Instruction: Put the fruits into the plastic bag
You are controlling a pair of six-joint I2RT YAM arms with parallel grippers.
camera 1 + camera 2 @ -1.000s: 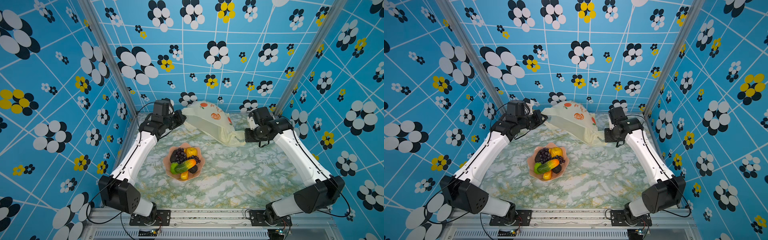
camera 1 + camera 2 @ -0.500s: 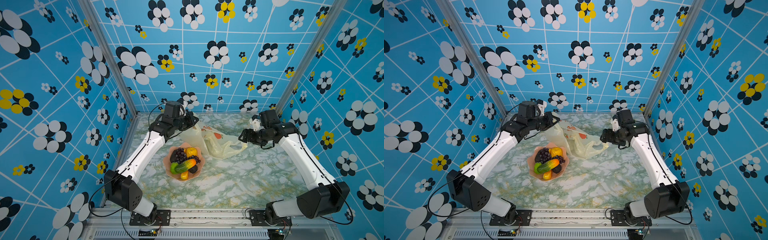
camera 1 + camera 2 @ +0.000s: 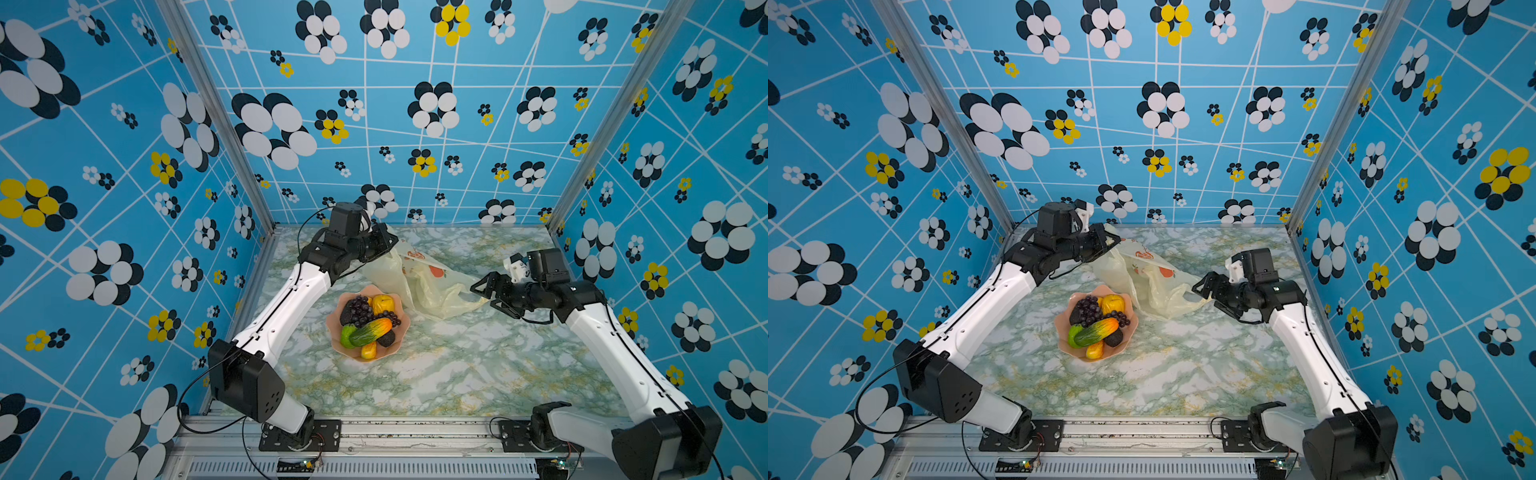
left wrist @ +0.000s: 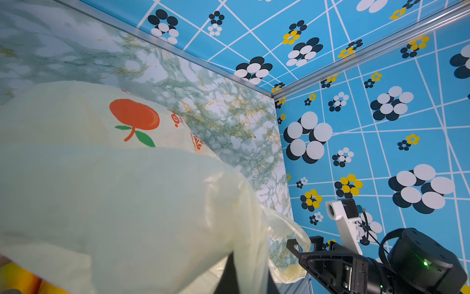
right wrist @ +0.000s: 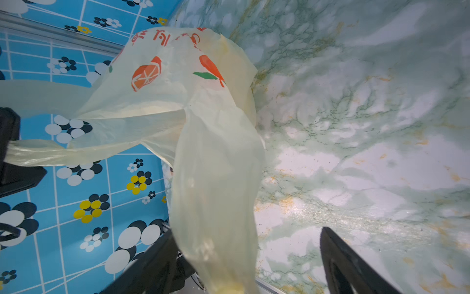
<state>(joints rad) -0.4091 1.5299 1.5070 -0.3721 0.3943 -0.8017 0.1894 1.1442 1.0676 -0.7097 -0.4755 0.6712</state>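
Observation:
The plastic bag [image 3: 419, 282] [image 3: 1152, 286] is pale yellow with orange prints. It hangs from my left gripper [image 3: 390, 241] [image 3: 1115, 240], which is shut on its bunched upper edge [image 4: 250, 254] above the back of the table. The bag's other end sags to the table by my right gripper [image 3: 484, 293] [image 3: 1204, 291], which is open. A loose strip of bag [image 5: 216, 191] hangs between its spread fingers [image 5: 356, 267]. The fruits sit in a pink bowl [image 3: 401, 347] [image 3: 1133, 328]: purple grapes [image 3: 361, 309], a green-orange mango [image 3: 370, 331], a lime [image 3: 346, 336], yellow pieces and dark ovals.
The bowl stands on the marble table [image 3: 457, 374] just in front of the bag. Blue flowered walls [image 3: 415, 124] close in the back and both sides. Both arms reach in from the front corners.
The bag was stretched between both grippers at the back. My right gripper has opened and let go, my left still holds the bag, and the bag now slumps beside the bowl.

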